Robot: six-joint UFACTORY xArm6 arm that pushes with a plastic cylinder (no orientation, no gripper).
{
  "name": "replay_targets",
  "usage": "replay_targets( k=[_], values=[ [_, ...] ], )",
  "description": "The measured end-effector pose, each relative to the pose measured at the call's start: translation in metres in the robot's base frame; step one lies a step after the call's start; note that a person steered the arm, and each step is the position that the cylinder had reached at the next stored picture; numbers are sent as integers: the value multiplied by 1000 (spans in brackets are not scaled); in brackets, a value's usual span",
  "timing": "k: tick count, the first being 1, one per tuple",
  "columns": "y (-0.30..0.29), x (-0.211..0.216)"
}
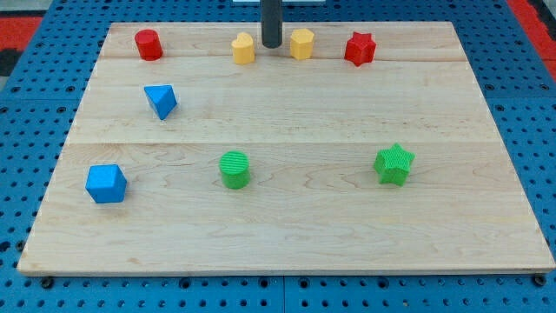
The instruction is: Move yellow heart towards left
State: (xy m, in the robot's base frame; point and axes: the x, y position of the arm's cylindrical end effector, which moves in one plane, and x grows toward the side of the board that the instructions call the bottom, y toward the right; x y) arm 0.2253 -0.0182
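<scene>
**Pale wooden board on blue pegboard**

Set in the middle: a light wooden board [287,226], made of planks with faint seams running across from the view's left to the view's right, grain visible, edges rounded at the near corners. Beneath and around it: a blue perforated surface [26,287], dotted with regular rows of dark holes, showing along the view's left, right and bottom. At the view's top corners: patches of red perforated surface [22,22], same hole pattern, one on each side. Along the top edge, near the middle: a thin strip of white. Lit evenly and brightly from above, with only short, soft shadows on the wood.
</scene>
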Motion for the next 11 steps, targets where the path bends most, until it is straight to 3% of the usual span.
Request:
replay_targets(
  k=[1, 3, 6, 7, 9, 10, 11],
  values=[
    [-10, -32],
    [65, -7],
    [26, -32],
    [-14, -17],
    [13, 37],
    [-12, 4],
    [-15, 1]
  ],
)
